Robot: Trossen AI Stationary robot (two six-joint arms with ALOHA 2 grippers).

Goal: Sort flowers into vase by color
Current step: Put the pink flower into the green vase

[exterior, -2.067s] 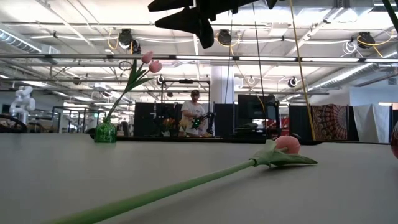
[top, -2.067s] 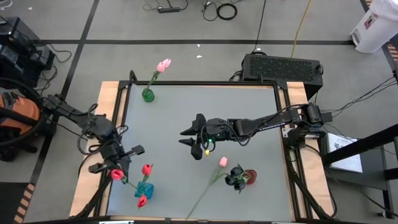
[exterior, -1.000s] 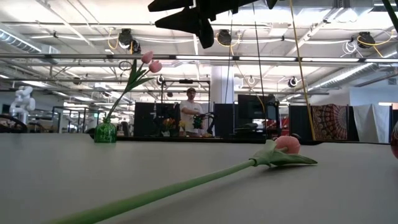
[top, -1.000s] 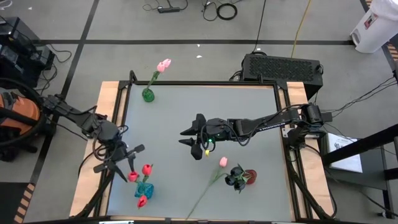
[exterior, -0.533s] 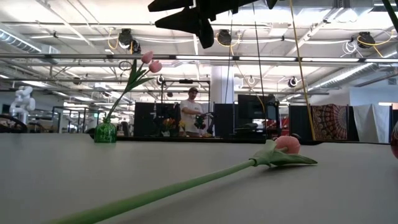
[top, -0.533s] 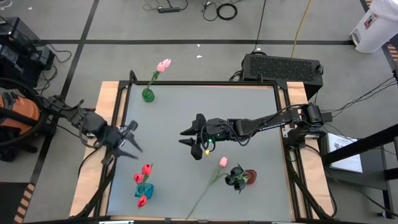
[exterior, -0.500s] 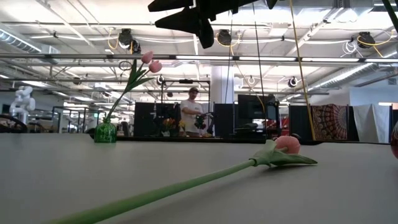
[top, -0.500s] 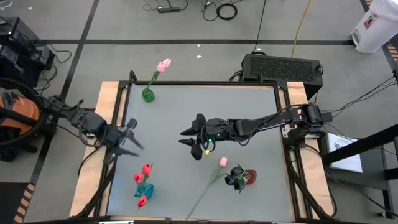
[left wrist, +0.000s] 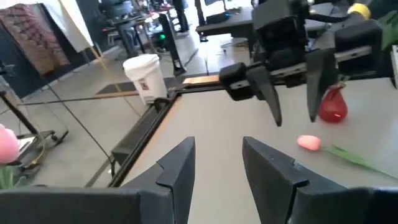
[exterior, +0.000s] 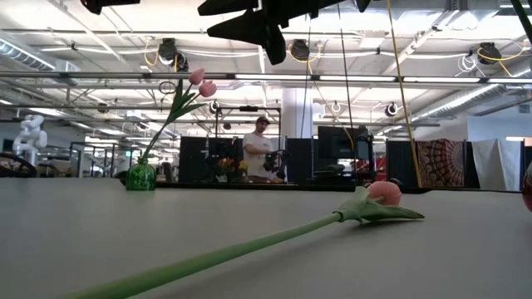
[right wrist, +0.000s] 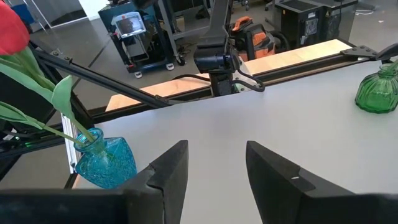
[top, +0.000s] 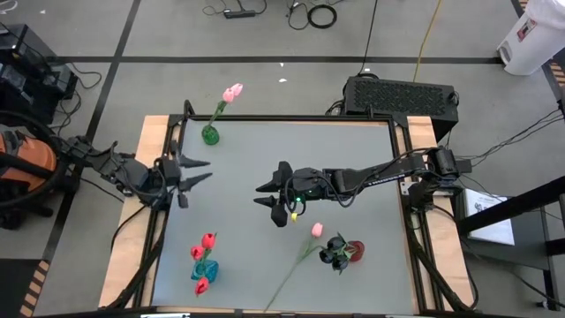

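A green vase at the far left holds two pink tulips. Three red tulips stand in a blue vase at the near left. Black flowers fill a red vase at the near right. One pink tulip lies flat on the table beside them, its stem running toward the near edge. My left gripper hovers open over the table's left edge, pointing right. My right gripper hangs open above the table's middle, pointing left.
The table is framed by wooden side rails. A black box sits beyond the far right corner. A person stands in the room far behind the table.
My left gripper has moved away from the blue vase toward the table's far edge and has swung round, so that it now points toward the table's right. It has opened. One red tulip has moved right, into the blue vase; the other flowers and the vases have not moved.
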